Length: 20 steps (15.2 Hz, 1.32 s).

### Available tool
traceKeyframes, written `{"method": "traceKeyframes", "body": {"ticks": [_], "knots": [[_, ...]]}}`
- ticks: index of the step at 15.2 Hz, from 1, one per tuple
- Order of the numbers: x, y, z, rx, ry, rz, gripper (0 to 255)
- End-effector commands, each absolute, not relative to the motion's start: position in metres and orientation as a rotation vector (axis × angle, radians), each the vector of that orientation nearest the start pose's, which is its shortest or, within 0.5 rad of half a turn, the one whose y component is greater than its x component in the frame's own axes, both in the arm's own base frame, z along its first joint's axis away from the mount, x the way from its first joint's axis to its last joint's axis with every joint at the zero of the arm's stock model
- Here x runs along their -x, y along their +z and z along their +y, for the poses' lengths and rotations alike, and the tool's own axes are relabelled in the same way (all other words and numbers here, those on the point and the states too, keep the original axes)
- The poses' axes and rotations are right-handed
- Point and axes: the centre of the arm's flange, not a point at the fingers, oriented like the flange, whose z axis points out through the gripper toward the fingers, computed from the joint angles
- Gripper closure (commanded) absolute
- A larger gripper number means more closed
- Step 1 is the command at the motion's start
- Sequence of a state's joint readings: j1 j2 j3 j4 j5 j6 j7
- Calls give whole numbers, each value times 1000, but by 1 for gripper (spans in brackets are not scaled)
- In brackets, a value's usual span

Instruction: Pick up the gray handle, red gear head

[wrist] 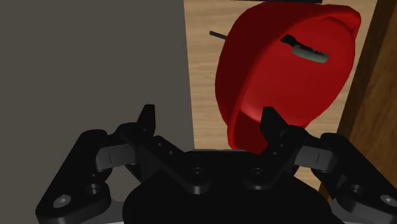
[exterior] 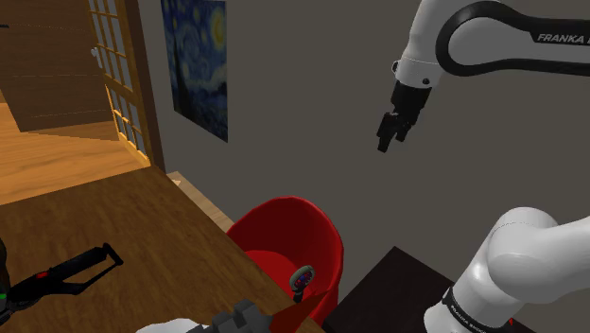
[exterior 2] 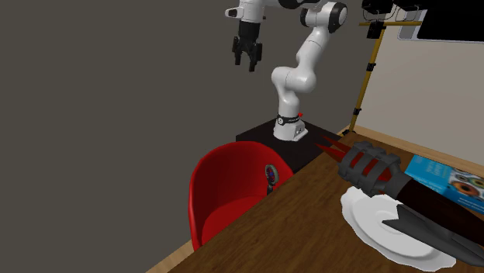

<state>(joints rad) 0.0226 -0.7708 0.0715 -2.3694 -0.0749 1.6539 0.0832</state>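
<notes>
While the claw (exterior: pixel 386 143) gapes, the gray tool (exterior: pixel 302 281) (round, red-centred head) rests on a chair (exterior: pixel 280 227).

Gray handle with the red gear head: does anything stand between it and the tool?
Nothing visible does. The open tool hangs in free air above the gray handle, which shows unblocked against the red chair, beside the table edge.

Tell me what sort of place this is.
Probably a room in a house: a wooden table with a red chair beside it, a night-sky painting on the grey wall, and a wooden lattice door.
</notes>
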Motion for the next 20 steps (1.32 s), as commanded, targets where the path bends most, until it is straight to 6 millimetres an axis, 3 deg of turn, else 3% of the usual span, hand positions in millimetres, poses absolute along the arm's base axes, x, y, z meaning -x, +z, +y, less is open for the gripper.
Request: {"method": "traceKeyframes", "body": {"ticks": [1,11,20], "knots": [[-318,587,29,3260,-104,6,0],[-361,480,80,3133,-112,-706,0],[-375,386,140,2887,-114,-1297,0]]}}
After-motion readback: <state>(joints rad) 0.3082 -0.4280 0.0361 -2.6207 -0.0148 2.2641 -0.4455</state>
